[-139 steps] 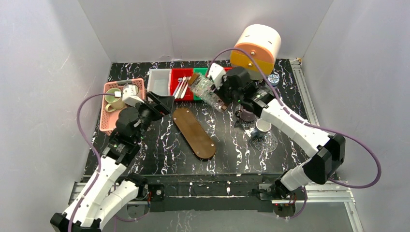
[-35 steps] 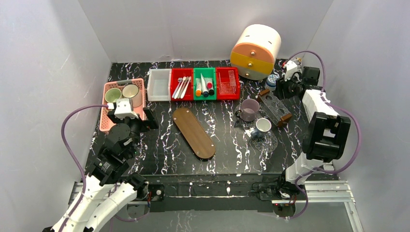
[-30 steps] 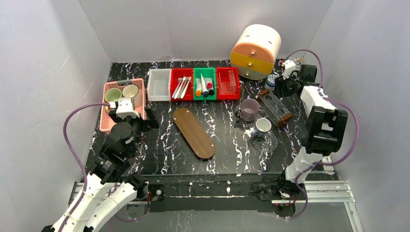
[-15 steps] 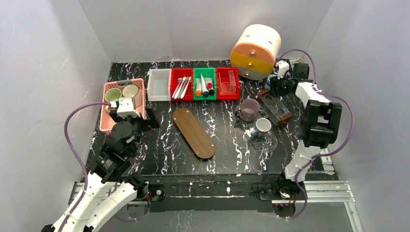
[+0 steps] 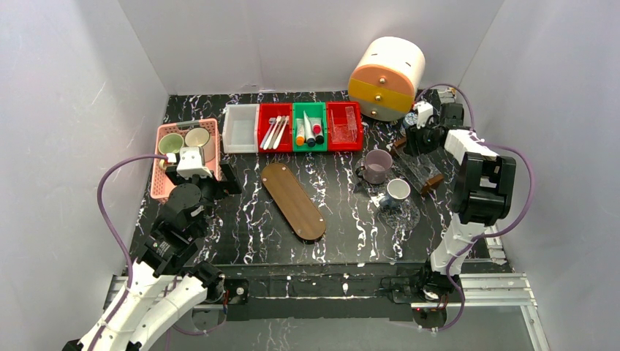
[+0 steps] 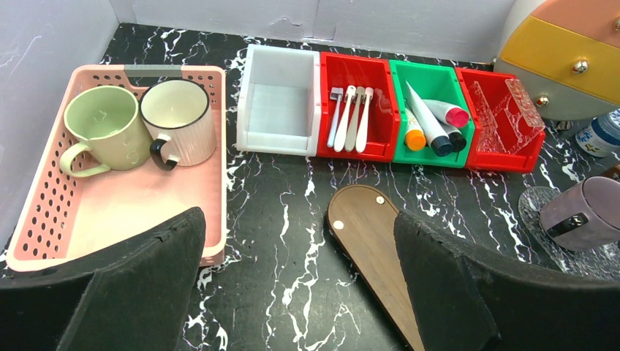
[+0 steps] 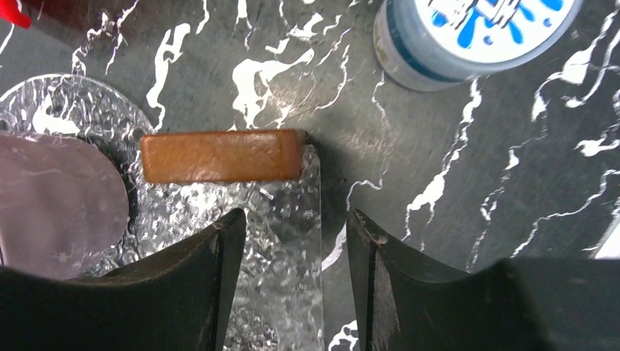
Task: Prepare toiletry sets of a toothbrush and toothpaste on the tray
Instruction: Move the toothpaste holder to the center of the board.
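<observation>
Three slim white toothbrushes (image 5: 275,131) (image 6: 351,117) lie in a red bin. Beside it, a green bin holds toothpaste tubes (image 5: 309,131) (image 6: 431,124) with orange, dark and red caps. A clear tray with wooden ends (image 5: 420,170) (image 7: 219,156) lies at the right. My right gripper (image 5: 415,146) (image 7: 296,219) hangs low over its far end, open, its fingers straddling the tray's long edge and gripping nothing. At the left, my left gripper (image 5: 219,181) (image 6: 297,223) is wide open and empty above the table, facing the bins.
A brown oval board (image 5: 294,199) (image 6: 373,248) lies mid-table. A pink basket (image 5: 162,183) holds two mugs. An empty white bin (image 5: 241,128) and a red bin with clear pieces (image 5: 343,126) flank the row. Nearby are a round drawer cabinet (image 5: 386,77), purple mug (image 5: 378,164), white mug (image 5: 398,191) and blue-lidded jar (image 7: 468,33).
The right arm has swung from the back right corner leftward and come down over the clear tray, which it carried above the bins earlier. The left arm has hardly moved in the last second.
</observation>
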### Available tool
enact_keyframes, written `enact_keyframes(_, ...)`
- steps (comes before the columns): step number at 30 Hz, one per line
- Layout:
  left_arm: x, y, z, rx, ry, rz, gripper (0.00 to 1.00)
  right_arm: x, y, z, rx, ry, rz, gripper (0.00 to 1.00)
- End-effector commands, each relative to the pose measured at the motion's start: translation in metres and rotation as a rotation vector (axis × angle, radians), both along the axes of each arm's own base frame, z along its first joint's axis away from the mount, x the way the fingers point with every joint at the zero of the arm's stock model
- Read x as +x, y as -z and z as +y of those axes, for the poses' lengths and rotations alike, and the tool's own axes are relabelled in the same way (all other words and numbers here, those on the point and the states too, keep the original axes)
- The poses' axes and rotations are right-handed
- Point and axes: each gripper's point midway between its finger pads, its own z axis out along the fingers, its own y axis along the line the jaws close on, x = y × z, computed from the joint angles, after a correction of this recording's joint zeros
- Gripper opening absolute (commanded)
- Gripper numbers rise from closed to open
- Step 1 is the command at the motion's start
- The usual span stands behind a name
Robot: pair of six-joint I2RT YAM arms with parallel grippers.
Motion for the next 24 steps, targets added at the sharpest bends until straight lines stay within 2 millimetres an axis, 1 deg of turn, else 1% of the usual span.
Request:
enact_keyframes(1,0.0,0.001,0.002,0.003,-0.013,-0.008,0.98,-0.015,-0.002,0.0,0.0,-0.009,0.024,0.61)
enact_keyframes(3,0.0,0.0,0.003,0.001,-0.014,-0.01,0.98,-0.015,-0.003,0.0,0.004,-0.001,0.022,0.6)
enact_keyframes(10,-0.001,-0.001,0.004,-0.004,-0.017,-0.017,0.98,-0.022,-0.002,-0.004,0.001,0.053,0.055,0.46)
enact_keyframes(12,-0.002,-0.002,0.004,-0.005,-0.017,-0.019,0.98,-0.024,-0.002,-0.006,0.006,0.082,0.066,0.44)
enact_keyframes(18,-0.002,-0.003,0.004,-0.007,-0.016,-0.021,0.98,-0.03,0.0,-0.009,0.022,0.174,0.103,0.4)
enact_keyframes(24,-0.002,-0.003,0.005,-0.008,-0.016,-0.022,0.98,-0.035,-0.002,-0.001,0.04,0.157,0.088,0.4)
